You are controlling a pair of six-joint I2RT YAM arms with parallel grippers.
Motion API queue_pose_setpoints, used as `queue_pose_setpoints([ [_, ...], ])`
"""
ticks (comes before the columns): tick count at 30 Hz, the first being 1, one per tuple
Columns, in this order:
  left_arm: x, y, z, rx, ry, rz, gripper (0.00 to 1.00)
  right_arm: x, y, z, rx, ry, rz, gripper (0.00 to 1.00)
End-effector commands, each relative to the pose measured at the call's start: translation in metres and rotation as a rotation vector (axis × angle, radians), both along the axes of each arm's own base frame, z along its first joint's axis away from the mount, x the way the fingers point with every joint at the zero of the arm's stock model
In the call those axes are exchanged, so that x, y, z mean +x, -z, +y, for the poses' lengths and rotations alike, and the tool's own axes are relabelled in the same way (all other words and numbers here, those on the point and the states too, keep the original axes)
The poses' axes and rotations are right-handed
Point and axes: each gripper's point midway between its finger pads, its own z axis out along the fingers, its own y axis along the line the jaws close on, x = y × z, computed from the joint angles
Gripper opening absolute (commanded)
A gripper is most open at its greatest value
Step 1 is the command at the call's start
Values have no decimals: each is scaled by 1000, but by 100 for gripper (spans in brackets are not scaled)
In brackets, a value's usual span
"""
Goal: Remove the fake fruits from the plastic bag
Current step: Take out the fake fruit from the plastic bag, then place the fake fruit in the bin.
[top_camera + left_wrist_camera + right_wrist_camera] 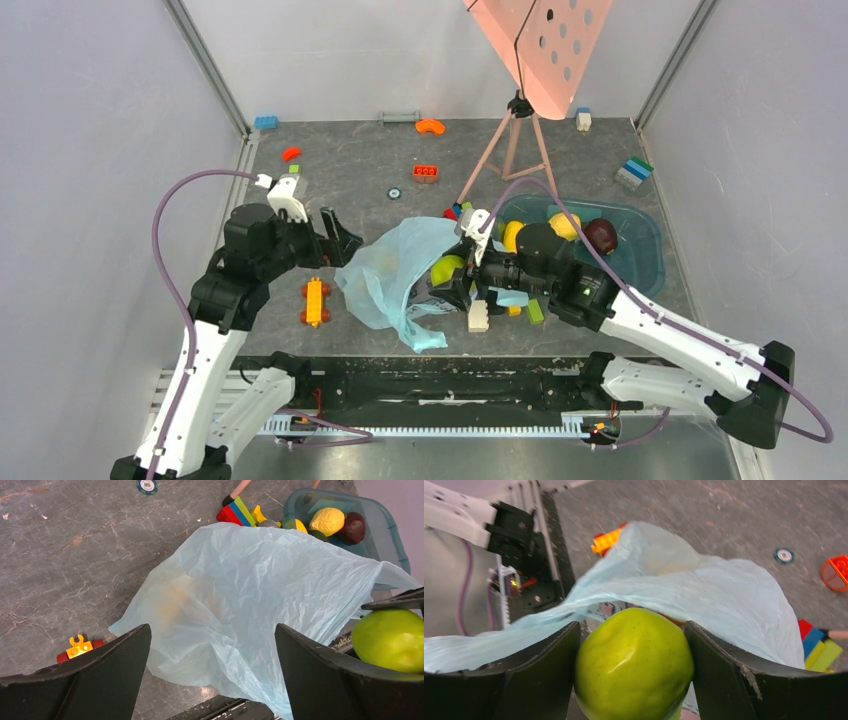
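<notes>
The light blue plastic bag lies crumpled mid-table, its mouth toward my right gripper. That gripper is shut on a glossy green pear right at the bag's mouth, and the pear is partly clear of the film. A faint orange shape shows through the bag. My left gripper hovers open at the bag's left edge, nothing between its fingers. A yellow lemon and a dark maroon fruit lie in the teal tub.
The teal tub sits at the right, behind my right arm. A yellow and red toy brick lies left of the bag, and loose bricks lie near its mouth. A tripod holding a pink board stands behind.
</notes>
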Motion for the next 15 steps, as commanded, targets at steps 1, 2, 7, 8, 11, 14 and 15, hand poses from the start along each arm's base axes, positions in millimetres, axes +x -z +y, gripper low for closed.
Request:
queue_pose_setpoints([
  [1,1,-11,-7,-59,7,-32,100,-20,-66,14,216,-106,-20,32],
  [2,1,-10,-8,-61,9,-29,100,-23,-74,17,252,-120,-20,32],
  [7,0,-8,-10,-70,18,-21,100,-17,-104,25,343,-105,-17,34],
  [8,0,-7,-10,-70,18,-22,100,-12,-113,25,351,-81,-30,33],
  [11,0,-8,-8,-66,14,-27,100,14,-134,12,342,78,-78,35],
  [14,0,-6,-6,-57,1,-28,100,54,-129,-23,235,371,-98,37],
  [15,1,-5,-5,-54,-3,-29,100,65,-121,-36,187,457,-108,37],
])
